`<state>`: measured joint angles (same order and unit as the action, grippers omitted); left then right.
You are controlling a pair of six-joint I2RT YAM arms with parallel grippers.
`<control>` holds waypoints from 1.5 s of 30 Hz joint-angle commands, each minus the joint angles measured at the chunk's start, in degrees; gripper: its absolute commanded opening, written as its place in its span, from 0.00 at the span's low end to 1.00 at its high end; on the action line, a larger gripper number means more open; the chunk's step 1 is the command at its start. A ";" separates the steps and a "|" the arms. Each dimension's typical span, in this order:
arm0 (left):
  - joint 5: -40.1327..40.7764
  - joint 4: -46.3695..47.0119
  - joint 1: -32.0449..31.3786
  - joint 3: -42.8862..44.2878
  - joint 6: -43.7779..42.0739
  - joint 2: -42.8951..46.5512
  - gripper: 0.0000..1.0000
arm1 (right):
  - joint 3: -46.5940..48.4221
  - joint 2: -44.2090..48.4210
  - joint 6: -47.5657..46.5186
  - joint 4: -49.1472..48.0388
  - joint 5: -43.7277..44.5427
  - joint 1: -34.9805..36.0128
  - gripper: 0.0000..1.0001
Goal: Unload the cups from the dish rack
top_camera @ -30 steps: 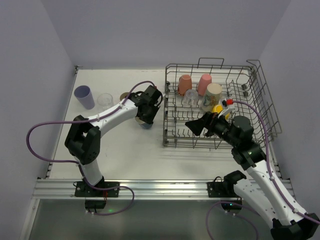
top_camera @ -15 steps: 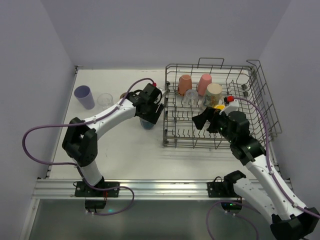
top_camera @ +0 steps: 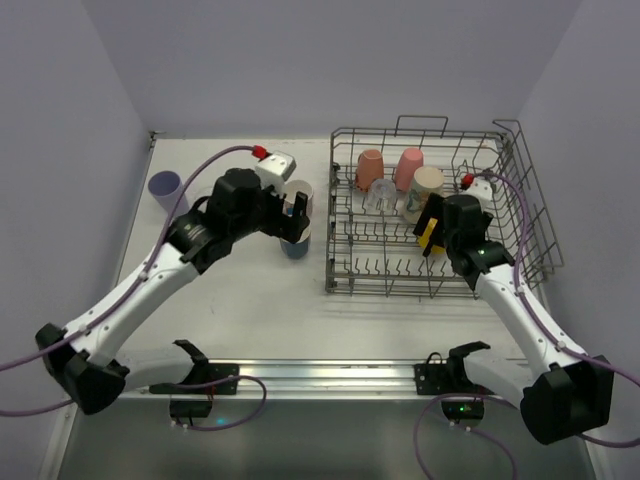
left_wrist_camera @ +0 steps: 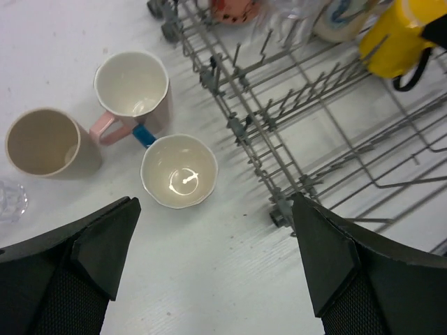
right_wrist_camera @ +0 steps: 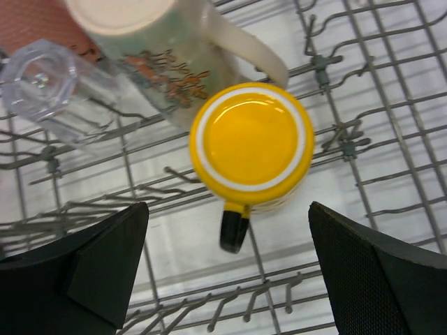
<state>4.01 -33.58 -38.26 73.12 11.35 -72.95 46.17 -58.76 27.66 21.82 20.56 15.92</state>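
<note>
The grey wire dish rack (top_camera: 522,205) stands at the right. It holds a salmon cup (top_camera: 370,166), a pink cup (top_camera: 408,166), a cream patterned mug (top_camera: 427,186), a clear tumbler (top_camera: 380,196) and an upturned yellow cup (right_wrist_camera: 251,145). My right gripper (right_wrist_camera: 228,209) hangs open right above the yellow cup, a finger on either side of its black handle. Left of the rack (left_wrist_camera: 279,139), a dark blue cup (left_wrist_camera: 179,171) with a cream inside stands upright on the table. My left gripper (left_wrist_camera: 215,223) is open above it and holds nothing.
Beside the blue cup stand a pink mug (left_wrist_camera: 133,87), a beige cup (left_wrist_camera: 42,142) and a clear glass (left_wrist_camera: 10,200). A lavender cup (top_camera: 164,187) is at the far left. Upright tines fill the rack's near rows (right_wrist_camera: 230,307).
My left gripper opened, let go of the dark blue cup and rose above it. My right gripper moved back over the rack to above the yellow cup.
</note>
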 commanded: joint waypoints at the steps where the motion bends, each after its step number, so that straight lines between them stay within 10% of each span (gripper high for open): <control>1: -7.08 9.75 0.12 -5.78 -0.72 9.91 1.00 | 4.27 -2.40 -2.43 0.32 6.07 -1.42 0.99; 28: -10.08 14.77 0.12 -15.82 -1.78 14.06 1.00 | 11.48 -22.62 -5.95 1.12 -0.25 -6.61 0.99; 37: -11.48 15.39 0.12 -15.21 -1.07 14.68 1.00 | 8.06 -10.60 -5.60 -2.05 1.68 -6.52 0.65; 45: -17.70 17.49 0.20 -14.24 2.35 16.08 0.99 | 5.51 2.59 -4.28 -3.97 -3.50 -5.12 0.60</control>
<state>-8.75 -20.29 -38.26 57.36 11.64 -58.57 52.16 -60.47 22.48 23.90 19.38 9.89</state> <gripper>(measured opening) 0.997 0.898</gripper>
